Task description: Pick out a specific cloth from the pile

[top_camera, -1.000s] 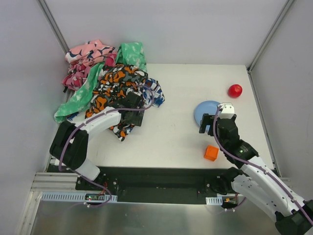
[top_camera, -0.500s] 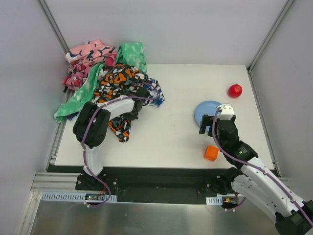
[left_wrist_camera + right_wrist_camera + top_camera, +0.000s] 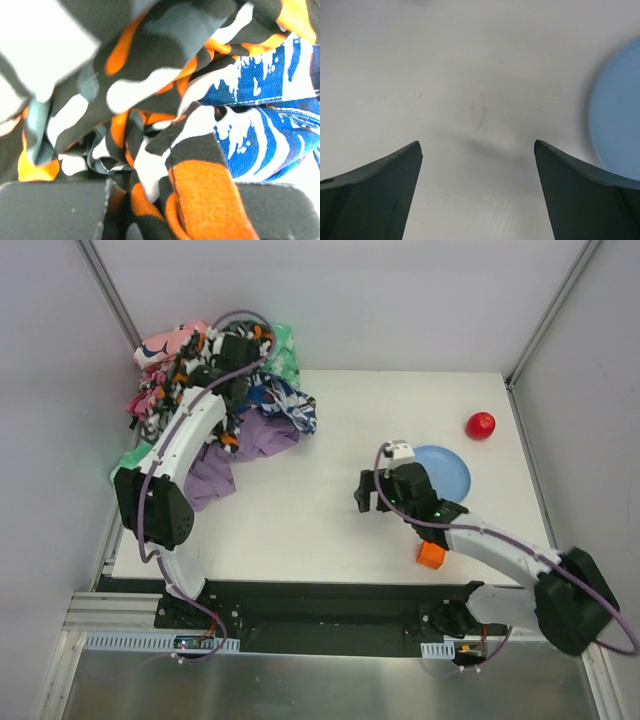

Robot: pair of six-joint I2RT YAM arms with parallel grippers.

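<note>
The lavender cloth lies uncovered at the pile's near edge, spreading down to the table's left side. The pile of patterned cloths is heaped at the back left corner. My left gripper reaches over the pile and is shut on the orange-black-white patterned cloth; a fold of it is bunched at the left gripper. A blue-white cloth lies just beyond. My right gripper hovers open over bare table, and nothing lies between the jaws of the right gripper.
A blue plate sits right of my right gripper, its rim blurred in the right wrist view as the blue plate. A red ball lies at the back right. An orange cube sits near the front edge. Walls enclose three sides.
My left gripper shut on the orange-black-white cloth and swung it up and back over the pile, uncovering the lavender cloth. My right arm moved left, off the plate.
</note>
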